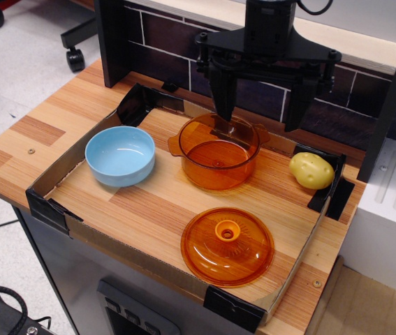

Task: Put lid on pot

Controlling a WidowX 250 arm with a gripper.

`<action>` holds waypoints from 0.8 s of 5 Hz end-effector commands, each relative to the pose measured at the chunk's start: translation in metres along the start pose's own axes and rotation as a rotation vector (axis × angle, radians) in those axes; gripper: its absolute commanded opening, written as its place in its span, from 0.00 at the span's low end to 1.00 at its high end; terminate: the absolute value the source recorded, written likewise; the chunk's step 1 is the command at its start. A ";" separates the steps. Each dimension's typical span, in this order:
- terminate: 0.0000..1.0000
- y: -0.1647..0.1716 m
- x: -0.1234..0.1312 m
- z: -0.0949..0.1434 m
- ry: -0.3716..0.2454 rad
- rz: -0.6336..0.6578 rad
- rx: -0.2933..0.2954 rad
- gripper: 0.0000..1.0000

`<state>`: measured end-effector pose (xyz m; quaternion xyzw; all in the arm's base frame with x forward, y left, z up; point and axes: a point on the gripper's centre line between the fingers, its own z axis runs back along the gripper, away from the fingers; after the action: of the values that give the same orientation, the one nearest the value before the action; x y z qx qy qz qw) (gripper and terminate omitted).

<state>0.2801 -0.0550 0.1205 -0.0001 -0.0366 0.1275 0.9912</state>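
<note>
The orange translucent pot (216,151) stands upright and uncovered near the back middle of the wooden tray, with two small side handles. The orange domed lid (227,246) lies flat on the tray near the front edge, knob up, apart from the pot. My black gripper (259,105) hangs above and just behind the pot, well away from the lid. Its two fingers (222,94) are spread wide apart and hold nothing.
A light blue bowl (120,155) sits left of the pot. A yellow potato (311,170) lies at the right by the tray's corner. A low cardboard wall (66,163) with black corner clips rings the tray. A dark brick-pattern backboard (177,42) stands behind.
</note>
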 end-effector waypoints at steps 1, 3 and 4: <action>0.00 0.000 0.000 0.000 0.000 0.000 0.000 1.00; 0.00 0.023 -0.011 -0.009 -0.068 -0.149 -0.146 1.00; 0.00 0.035 -0.014 -0.017 -0.042 -0.195 -0.185 1.00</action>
<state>0.2545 -0.0243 0.0924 -0.0854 -0.0507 0.0303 0.9946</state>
